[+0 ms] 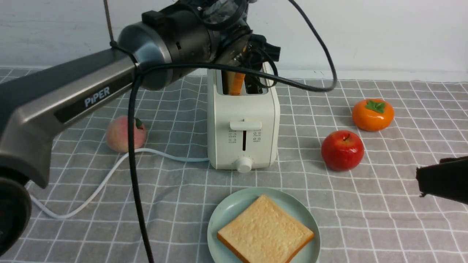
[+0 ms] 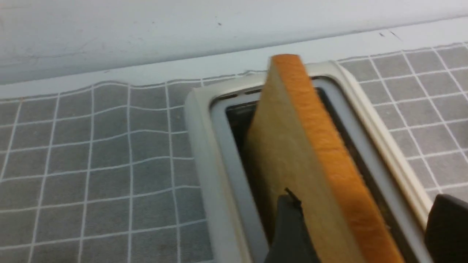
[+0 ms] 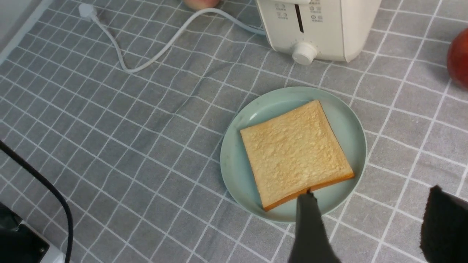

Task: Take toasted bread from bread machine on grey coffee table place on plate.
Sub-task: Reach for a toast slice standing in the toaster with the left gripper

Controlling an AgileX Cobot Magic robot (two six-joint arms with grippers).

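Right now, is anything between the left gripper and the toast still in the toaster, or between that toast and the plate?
Nothing visible blocks either. The left gripper stands open astride the slice in the bread machine. Only bare cloth lies between machine and plate, but another slice already covers much of it.

A slice of toasted bread (image 3: 294, 153) lies flat on the mint-green plate (image 3: 343, 117). Near it, not touching, stands the bread machine (image 3: 329, 25) (only its lower front and round knob (image 3: 304, 53) fit in). Its white cord (image 3: 164, 51) snakes away over the grey checked desk (image 3: 109, 138). A red apple (image 3: 460, 58) peeks in at the edge. The right gripper (image 3: 371, 193) hangs well above the desk, jaws wide apart and empty, one dark tip showing against the slice's crust.
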